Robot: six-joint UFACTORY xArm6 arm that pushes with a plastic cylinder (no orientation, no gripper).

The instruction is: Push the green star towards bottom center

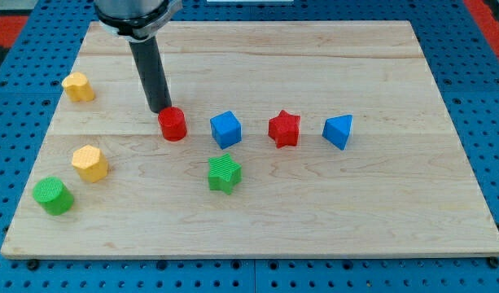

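Green star [225, 173] not yet pushed: it sits near mid-board, and the run to the bottom edge is still ahead of you.

You can see the star lying a little left of the board's [330, 224] centre line, well short of the bottom edge, so by my judgement nearly all of the push remains. My tip [160, 109] is a bare rod holding nothing; it stands toward the top-left, just beside the red cylinder [172, 124] and apparently touching its upper-left side. From the tip, the star lies toward the bottom-right, with the red cylinder partly between them and the blue cube [225, 129] just above the star. You would need the tip brought round to the star's top side, clear of the cube, before driving it toward bottom centre.
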